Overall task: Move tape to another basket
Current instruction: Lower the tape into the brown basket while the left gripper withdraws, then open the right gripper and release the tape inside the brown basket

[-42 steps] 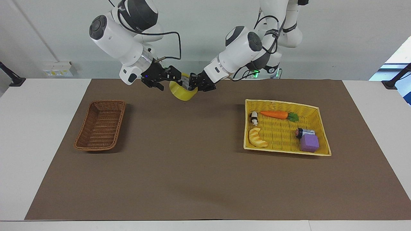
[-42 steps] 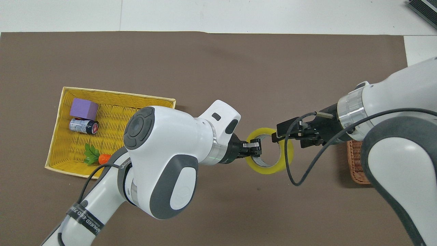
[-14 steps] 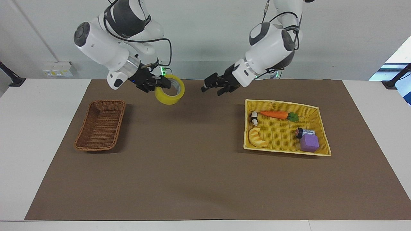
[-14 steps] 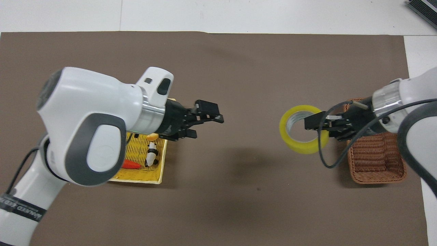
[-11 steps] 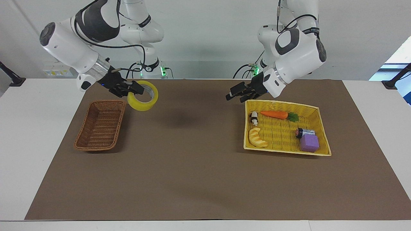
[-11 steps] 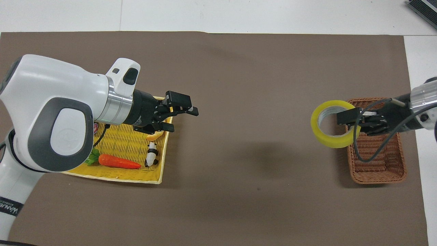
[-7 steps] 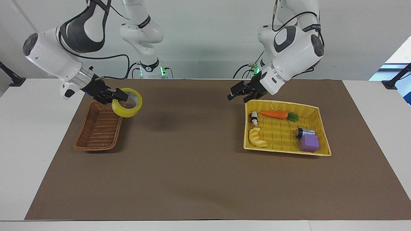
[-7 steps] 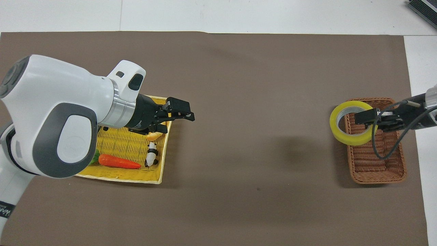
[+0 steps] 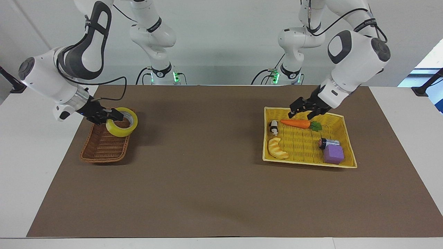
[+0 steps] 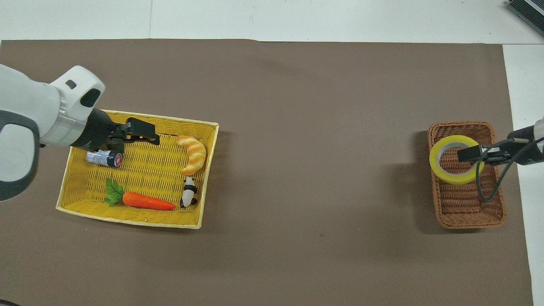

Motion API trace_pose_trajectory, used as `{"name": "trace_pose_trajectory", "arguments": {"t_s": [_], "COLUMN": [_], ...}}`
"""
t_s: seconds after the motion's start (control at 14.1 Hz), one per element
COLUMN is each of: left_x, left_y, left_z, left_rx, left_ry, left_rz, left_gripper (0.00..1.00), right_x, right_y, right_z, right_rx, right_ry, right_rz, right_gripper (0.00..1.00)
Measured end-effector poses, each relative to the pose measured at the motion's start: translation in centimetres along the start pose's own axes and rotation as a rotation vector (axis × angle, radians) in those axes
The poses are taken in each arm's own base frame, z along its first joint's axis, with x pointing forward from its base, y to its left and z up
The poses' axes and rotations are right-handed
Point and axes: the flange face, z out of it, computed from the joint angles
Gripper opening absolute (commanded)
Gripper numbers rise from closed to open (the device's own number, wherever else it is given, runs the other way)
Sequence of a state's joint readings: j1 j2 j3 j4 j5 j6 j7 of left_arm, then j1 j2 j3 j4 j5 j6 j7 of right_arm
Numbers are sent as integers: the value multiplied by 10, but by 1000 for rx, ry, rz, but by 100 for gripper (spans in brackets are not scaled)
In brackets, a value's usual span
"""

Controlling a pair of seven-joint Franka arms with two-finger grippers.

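Facing view: the right gripper [image 9: 111, 116] is clamped on the rim of the tape [image 9: 121, 126], a smooth translucent yellow roll held over the robot-side end of the basket [image 9: 104, 148]. That basket is narrow, brown woven wicker with sloping sides, near the worktop's edge at the right arm's end. The left gripper [image 9: 304, 109], fingers apart, hangs over the robot-side rim of the yellow basket [image 9: 304, 155], a larger woven tray toward the left arm's end. In it lie a carrot [image 9: 296, 123], a panda figure [image 9: 274, 127], a ridged croissant [image 9: 277, 148], a battery [image 9: 328, 142] and a purple block [image 9: 333, 154].

Overhead view: the tape [image 10: 454, 165] sits within the outline of the brown basket [image 10: 467, 212], its pale core visible, pinched by the right gripper [image 10: 469, 153]. The left gripper [image 10: 142, 131] is over the yellow basket [image 10: 140, 212], beside the battery [image 10: 104, 158]; the croissant [image 10: 193, 154], panda figure [image 10: 188, 197] and carrot [image 10: 146, 200] lie on the weave.
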State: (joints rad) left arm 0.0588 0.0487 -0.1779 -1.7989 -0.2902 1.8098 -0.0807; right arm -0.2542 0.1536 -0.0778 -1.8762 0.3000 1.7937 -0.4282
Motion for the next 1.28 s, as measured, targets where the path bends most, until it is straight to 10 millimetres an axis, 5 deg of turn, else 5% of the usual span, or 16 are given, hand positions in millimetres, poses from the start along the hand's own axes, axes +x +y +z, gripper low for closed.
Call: {"name": "trace_pose_trajectory", "arguments": {"t_s": [0.21, 0.5, 0.64, 0.78, 1.28], "left_x": [2, -8, -10, -9, -8], "left_y": [-58, -52, -45, -47, -54], "left_z": [-29, -85, -97, -96, -97], "left_rx": [104, 283, 291, 290, 290], "left_ry": [15, -19, -10, -14, -15], "left_rz": [76, 154, 164, 159, 148], "left_gripper": [100, 100, 100, 100, 100], "right_x": [-5, -1, -4, -5, -1], "right_y": [46, 56, 72, 80, 80], "right_z": [18, 43, 53, 58, 56], "right_rx": [15, 25, 29, 31, 9], "right_ry": [-10, -38, -39, -40, -10], "right_rz": [-15, -36, -63, -75, -81], "right_gripper": [0, 6, 36, 100, 100]}}
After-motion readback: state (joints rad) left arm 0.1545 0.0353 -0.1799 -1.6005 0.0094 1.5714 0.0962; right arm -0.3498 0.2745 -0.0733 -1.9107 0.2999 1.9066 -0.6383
